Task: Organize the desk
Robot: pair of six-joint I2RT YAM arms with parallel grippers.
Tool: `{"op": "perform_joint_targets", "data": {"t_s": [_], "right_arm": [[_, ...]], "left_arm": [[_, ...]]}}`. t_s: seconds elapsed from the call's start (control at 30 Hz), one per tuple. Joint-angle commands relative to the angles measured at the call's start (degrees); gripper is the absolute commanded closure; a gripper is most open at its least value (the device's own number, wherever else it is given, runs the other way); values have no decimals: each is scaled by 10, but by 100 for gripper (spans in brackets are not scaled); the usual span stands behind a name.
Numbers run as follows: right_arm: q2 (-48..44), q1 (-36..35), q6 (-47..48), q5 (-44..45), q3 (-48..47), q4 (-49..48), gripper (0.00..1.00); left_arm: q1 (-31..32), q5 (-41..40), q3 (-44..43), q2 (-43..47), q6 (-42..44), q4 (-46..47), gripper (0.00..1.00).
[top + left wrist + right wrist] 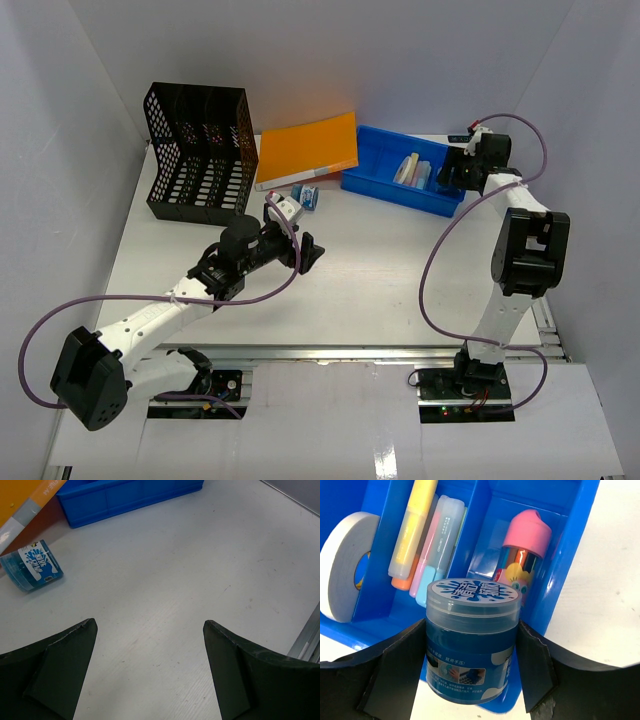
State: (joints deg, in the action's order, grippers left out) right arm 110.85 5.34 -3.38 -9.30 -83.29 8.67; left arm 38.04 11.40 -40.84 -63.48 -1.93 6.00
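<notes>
The white desk [380,280] has an aluminium rail [350,352] along its near edge. My right gripper [472,625] is shut on a blue gel jar [470,640] with a printed lid, held upright over the right end of the blue tray [570,555]. In the top view the right gripper [452,172] is at that end of the tray [385,188]. My left gripper [150,625] is open and empty above bare desk [200,570]; in the top view it [308,252] is near the desk's middle. A second blue jar [32,565] lies on its side just beyond it, toward the back of the desk.
The tray holds a white tape roll [342,570], highlighters [415,535] and a pink-capped tube [522,545]. An orange folder [310,148] lies at the back beside a black mesh file rack [200,150]. The second jar [308,196] lies in front of the folder.
</notes>
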Motion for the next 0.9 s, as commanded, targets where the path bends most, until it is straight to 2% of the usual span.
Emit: {"op": "perform_joint_targets", "data": {"t_s": [0.0, 0.23, 0.53, 0.7, 0.87], "right_arm": [[-58, 15, 22, 32, 7, -15, 92], [-90, 29, 24, 7, 6, -16, 92], [-118, 1, -10, -105, -29, -37, 92], [-82, -57, -12, -122, -88, -42, 92], [10, -124, -25, -108, -199, -40, 92]], "left_arm": [[-2, 3, -3, 16, 4, -2, 2], [-2, 3, -2, 20, 3, -2, 2], [-2, -5, -1, 27, 3, -1, 2], [-2, -32, 3, 39, 7, 0, 2], [-2, -65, 9, 50, 15, 3, 2]]}}
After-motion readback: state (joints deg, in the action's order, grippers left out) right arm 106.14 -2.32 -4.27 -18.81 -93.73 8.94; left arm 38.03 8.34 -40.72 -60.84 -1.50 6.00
